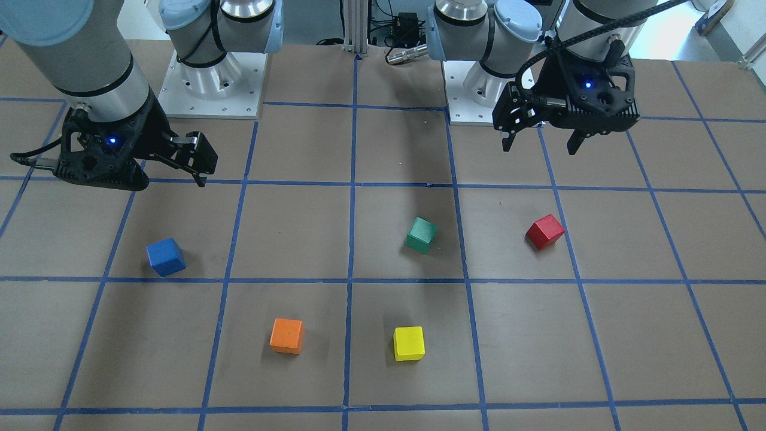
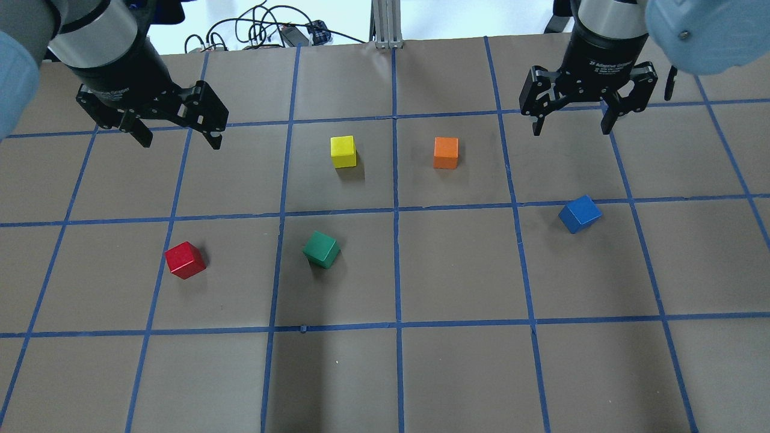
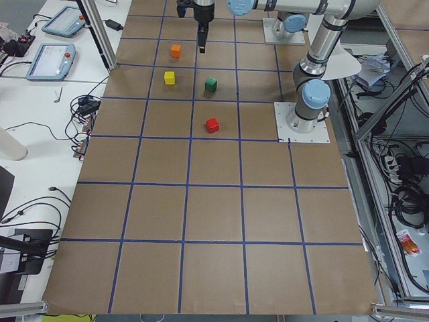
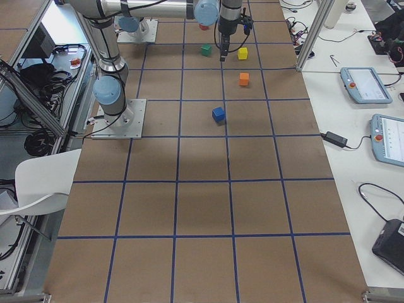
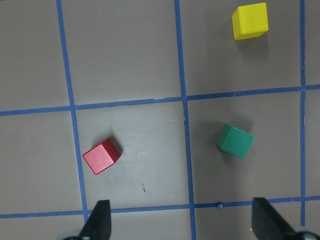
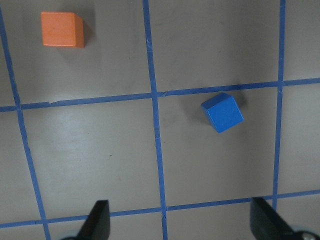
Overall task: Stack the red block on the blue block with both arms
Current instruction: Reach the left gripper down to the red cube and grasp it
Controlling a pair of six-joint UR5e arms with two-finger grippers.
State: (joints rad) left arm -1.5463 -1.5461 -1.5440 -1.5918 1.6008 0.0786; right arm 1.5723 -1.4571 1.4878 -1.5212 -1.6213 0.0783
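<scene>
The red block [image 2: 185, 260] lies on the table on my left side, and also shows in the front view [image 1: 545, 231] and the left wrist view [image 5: 101, 155]. The blue block [image 2: 580, 213] lies on my right side, and also shows in the front view [image 1: 166, 256] and the right wrist view [image 6: 222, 112]. My left gripper [image 2: 179, 141] hangs open and empty above the table, beyond the red block. My right gripper [image 2: 570, 129] hangs open and empty, beyond the blue block. Both blocks sit turned at an angle to the grid.
A green block [image 2: 321, 249] lies right of the red one. A yellow block [image 2: 343, 151] and an orange block [image 2: 446, 152] lie farther out near the middle. Blue tape lines mark a grid on the brown table [image 2: 457, 373].
</scene>
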